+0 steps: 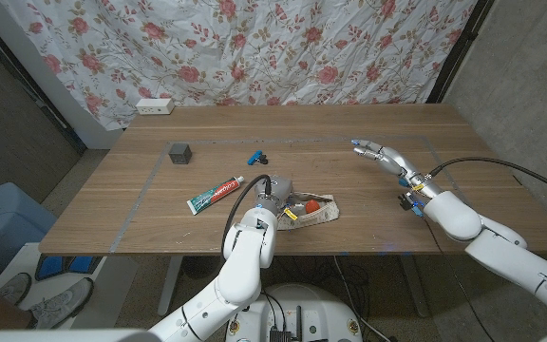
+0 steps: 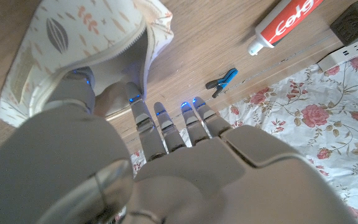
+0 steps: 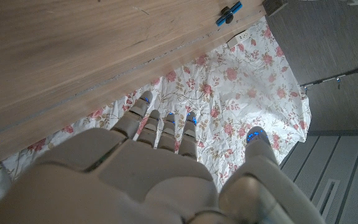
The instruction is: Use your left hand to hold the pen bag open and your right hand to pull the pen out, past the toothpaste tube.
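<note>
Head view: your left robot hand [image 1: 272, 195] grips the mouth of the cream patterned fabric pen bag [image 1: 313, 210] near the table's [image 1: 349, 180] front edge, right robot hand [image 1: 380, 155] open well apart; reach carelessly and you may drag the bag shut.

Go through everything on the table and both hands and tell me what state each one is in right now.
pen bag: lying on the table, its mouth gaping, something red showing inside
left hand: at the bag's mouth, thumb on its rim
right hand: holds nothing, fingers stretched out
toothpaste tube: lying flat, cap on
blue clip: lying on the table
dark cube: sitting on the table
power strip: nothing plugged in
</note>
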`<control>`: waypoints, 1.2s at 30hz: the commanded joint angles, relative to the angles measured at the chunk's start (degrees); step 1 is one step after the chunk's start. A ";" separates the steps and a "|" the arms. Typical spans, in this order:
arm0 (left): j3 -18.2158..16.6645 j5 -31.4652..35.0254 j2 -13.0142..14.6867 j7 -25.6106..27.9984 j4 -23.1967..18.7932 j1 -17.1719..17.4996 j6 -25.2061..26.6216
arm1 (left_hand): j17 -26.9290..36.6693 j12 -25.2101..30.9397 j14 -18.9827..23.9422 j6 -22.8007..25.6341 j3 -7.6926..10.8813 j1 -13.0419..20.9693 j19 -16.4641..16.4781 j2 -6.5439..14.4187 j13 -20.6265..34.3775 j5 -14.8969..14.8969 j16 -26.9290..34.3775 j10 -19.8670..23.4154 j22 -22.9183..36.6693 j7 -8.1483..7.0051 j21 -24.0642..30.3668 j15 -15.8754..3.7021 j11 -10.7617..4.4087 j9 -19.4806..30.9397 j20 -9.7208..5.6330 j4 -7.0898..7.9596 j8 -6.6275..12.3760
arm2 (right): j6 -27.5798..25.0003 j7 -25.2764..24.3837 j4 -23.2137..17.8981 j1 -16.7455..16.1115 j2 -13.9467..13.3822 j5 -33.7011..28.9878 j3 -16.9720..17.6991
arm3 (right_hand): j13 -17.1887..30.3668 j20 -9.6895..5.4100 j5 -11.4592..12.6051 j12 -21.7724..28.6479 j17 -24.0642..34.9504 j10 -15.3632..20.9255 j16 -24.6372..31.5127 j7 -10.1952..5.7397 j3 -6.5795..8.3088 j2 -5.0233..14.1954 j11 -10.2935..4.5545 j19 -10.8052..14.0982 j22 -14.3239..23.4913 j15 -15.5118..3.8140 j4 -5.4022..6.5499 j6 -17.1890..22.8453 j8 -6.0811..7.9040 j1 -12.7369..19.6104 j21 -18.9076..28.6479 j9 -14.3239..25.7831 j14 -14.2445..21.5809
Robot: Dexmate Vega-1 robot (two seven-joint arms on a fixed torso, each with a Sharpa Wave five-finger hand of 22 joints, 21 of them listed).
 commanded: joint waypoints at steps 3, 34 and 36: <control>-0.42 -2.88 0.87 4.49 -0.12 1.29 0.20 | 0.16 0.14 -0.45 -0.20 -0.55 -0.71 -0.24 -0.02 0.31 0.23 -0.06 -0.58 0.15 0.04 -0.12 -4.17 0.41 0.00 0.19 -0.07 0.13 | -4.09 -2.40 -5.11 -2.71 -2.70 -5.75 1.37 | 0.00 -0.24 -0.25 0.16 0.05 -0.16 -0.06 -0.63 0.21 -0.57 -0.01 -0.26 0.17 0.00 -0.44 0.19 0.38 1.64 0.01 0.17 -0.23; 0.87 -11.37 1.81 12.65 1.51 1.51 4.95 | 0.18 0.10 -2.38 -1.56 -1.94 -3.21 -1.90 0.35 0.31 0.21 -0.03 -3.14 0.15 0.40 -0.06 -2.96 2.83 -0.04 0.53 0.24 0.15 | -14.54 -1.37 -14.28 -3.47 -7.69 -16.34 0.77 | 0.05 0.23 -0.48 0.31 -0.69 -1.00 -0.03 -0.78 2.13 -2.77 -0.08 -0.41 0.14 0.54 -0.81 3.26 1.96 9.67 0.16 0.47 -0.52; 1.16 -11.61 2.02 12.46 1.51 1.22 5.20 | 0.18 0.11 -2.51 -1.62 -1.97 -3.27 -1.97 0.37 0.31 0.21 -0.06 -3.20 0.15 0.46 -0.07 -2.75 2.86 -0.04 0.59 0.24 0.14 | -15.05 -1.47 -14.71 -3.64 -7.98 -17.09 0.75 | 0.05 0.29 -0.52 0.33 -0.75 -1.00 0.04 -0.66 2.41 -2.96 -0.05 -0.29 0.13 0.63 -0.83 3.75 2.19 10.63 0.20 0.53 -0.35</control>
